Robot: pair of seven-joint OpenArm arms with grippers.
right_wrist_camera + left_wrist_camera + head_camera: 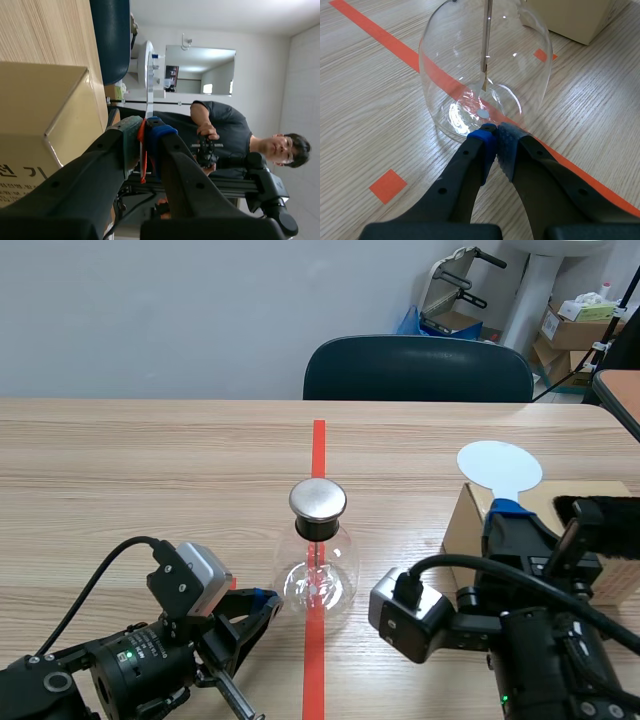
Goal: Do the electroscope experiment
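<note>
The electroscope is a clear glass flask with a round metal cap, standing on the orange-red tape line at mid table. In the left wrist view its flask shows a thin rod with foil leaf hanging inside. My left gripper is shut on nothing, its tips right at the flask's base; the scene view shows it as left gripper. My right gripper is shut on the handle of a white round paddle, held flat near the box; in its wrist view the right gripper pinches the paddle edge-on.
A cardboard box sits at the right with a black furry piece on top. A dark chair stands behind the table's far edge. A person appears in the right wrist view's background.
</note>
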